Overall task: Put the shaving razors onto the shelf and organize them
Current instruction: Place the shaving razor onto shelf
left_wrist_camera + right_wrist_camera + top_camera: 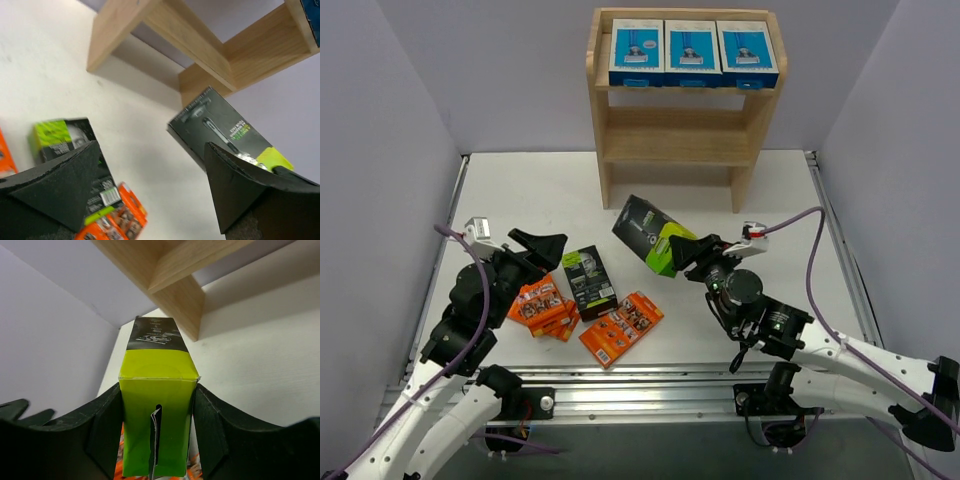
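Fingers of right gripper clamped a black-and-lime razor box; left gripper spread wide.
Lime flap end, black printed body.

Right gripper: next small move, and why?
Probably carry the black-and-lime box toward the middle tier of the shelf. The right gripper is clamped on its green end, three blue boxes fill the top tier, and the middle tier looks free.

You have a white bench with pale purple walls on its left, back and right sides. A shiny metal rail runs along the near edge of the bench. A thin metal strip runs along its right edge, and another along its left edge.
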Motion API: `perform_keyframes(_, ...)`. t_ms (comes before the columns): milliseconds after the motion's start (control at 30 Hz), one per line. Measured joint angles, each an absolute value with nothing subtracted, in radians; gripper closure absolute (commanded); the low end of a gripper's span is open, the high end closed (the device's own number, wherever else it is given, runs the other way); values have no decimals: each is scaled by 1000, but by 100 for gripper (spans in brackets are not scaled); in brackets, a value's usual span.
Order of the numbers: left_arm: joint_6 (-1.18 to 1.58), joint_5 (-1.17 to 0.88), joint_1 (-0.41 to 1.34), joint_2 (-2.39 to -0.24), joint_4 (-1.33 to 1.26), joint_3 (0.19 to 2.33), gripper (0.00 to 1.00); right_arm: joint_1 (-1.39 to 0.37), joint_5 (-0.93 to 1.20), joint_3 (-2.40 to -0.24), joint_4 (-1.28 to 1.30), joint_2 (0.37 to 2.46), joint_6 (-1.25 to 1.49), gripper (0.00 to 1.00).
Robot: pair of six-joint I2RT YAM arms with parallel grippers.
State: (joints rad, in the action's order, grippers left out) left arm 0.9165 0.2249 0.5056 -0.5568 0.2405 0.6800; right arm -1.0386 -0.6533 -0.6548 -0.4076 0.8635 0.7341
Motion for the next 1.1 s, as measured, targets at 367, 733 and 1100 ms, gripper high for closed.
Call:
perform_keyframes(367, 418, 375, 504, -641, 268, 793, 6, -794, -701, -810, -302, 902, 488, 100)
perform_keyframes(733, 312, 389, 488, -669, 289, 778, 6, -469, -475, -1066, -323, 1185, 396, 100)
perform_keyframes(1100, 287, 389, 493, -628, 287, 776, 6, -422, -357, -1256, -393, 1326, 284, 100)
